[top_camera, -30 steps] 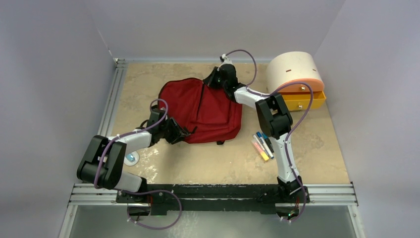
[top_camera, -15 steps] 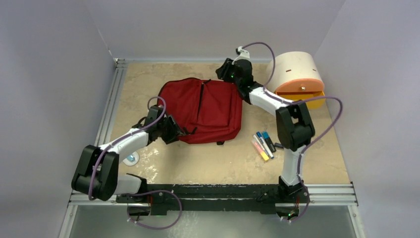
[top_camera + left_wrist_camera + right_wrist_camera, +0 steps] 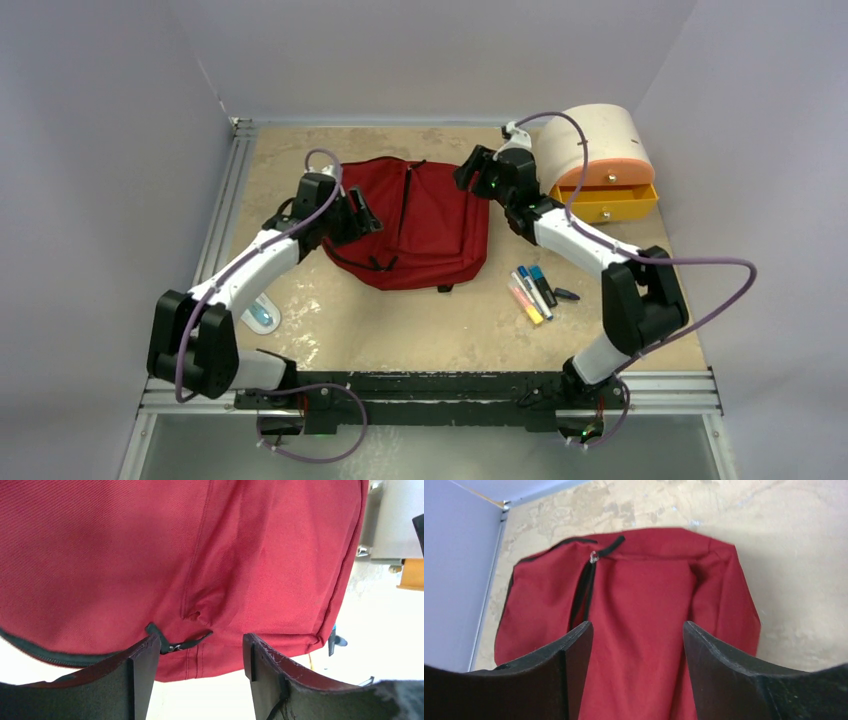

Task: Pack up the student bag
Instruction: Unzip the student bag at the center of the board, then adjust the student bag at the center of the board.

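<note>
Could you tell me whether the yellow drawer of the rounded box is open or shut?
Open: the yellow drawer sticks out past the orange drawer front above it on the rounded box.

Overhead looks down; wrist views (close) share the student bag (image 3: 440, 230).

I can read no text, label, brand or number in any of my views. The student bag (image 3: 420, 225) shows me only plain red fabric. Any print on the markers (image 3: 532, 290) toward the right edge of the counter (image 3: 420, 325) is too small to read. The drawer box (image 3: 590, 140) at the far right corner gives me nothing legible.
</note>
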`<action>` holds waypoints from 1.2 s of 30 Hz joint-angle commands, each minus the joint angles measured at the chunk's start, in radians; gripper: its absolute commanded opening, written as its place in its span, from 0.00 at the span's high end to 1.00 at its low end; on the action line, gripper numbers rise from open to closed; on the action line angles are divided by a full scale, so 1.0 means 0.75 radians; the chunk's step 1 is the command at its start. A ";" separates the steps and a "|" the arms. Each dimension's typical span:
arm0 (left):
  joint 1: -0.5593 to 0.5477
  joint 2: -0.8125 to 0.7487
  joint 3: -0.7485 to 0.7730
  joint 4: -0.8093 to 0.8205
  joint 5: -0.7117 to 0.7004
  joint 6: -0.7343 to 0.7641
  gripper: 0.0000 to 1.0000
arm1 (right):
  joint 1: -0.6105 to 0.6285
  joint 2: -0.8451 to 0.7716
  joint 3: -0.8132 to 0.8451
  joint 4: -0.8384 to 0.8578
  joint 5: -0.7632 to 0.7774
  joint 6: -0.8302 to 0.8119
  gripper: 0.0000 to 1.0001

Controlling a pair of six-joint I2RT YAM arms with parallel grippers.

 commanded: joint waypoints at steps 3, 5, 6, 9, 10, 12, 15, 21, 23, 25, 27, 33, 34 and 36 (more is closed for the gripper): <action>-0.065 0.181 0.201 0.093 0.034 0.180 0.38 | 0.006 -0.191 -0.146 -0.107 -0.054 0.001 0.29; -0.079 0.251 0.266 0.088 0.038 0.217 0.38 | 0.005 -0.209 -0.180 -0.130 -0.057 -0.033 0.27; -0.085 0.283 0.305 0.083 0.035 0.235 0.38 | 0.005 -0.214 -0.195 -0.150 -0.072 -0.035 0.27; -0.100 0.360 0.374 0.071 0.006 0.277 0.38 | 0.006 -0.237 -0.244 -0.191 -0.103 -0.027 0.26; -0.103 0.379 0.391 0.068 -0.006 0.289 0.38 | 0.009 -0.246 -0.268 -0.192 -0.139 -0.016 0.27; -0.106 0.416 0.425 0.052 -0.032 0.310 0.38 | 0.014 -0.262 -0.309 -0.184 -0.182 0.001 0.27; -0.107 0.475 0.471 0.008 -0.086 0.317 0.38 | 0.036 -0.266 -0.354 -0.185 -0.207 0.015 0.27; -0.107 0.545 0.509 -0.050 -0.128 0.329 0.42 | 0.072 -0.252 -0.407 -0.194 -0.157 0.020 0.29; -0.107 0.542 0.500 -0.054 -0.142 0.331 0.46 | 0.072 -0.260 -0.415 -0.218 -0.084 0.010 0.31; -0.107 0.537 0.488 -0.057 -0.155 0.332 0.51 | 0.072 -0.269 -0.424 -0.243 0.002 -0.006 0.34; -0.107 0.536 0.477 -0.063 -0.157 0.335 0.57 | 0.072 -0.267 -0.422 -0.268 0.070 -0.026 0.38; -0.107 0.512 0.443 -0.077 -0.129 0.326 0.80 | 0.073 -0.218 -0.418 -0.278 0.087 -0.034 0.62; -0.108 0.508 0.436 -0.080 -0.120 0.324 0.84 | 0.073 -0.209 -0.420 -0.279 0.055 -0.034 0.66; -0.109 0.491 0.413 -0.083 -0.095 0.319 0.91 | 0.074 -0.188 -0.422 -0.274 0.018 -0.011 0.72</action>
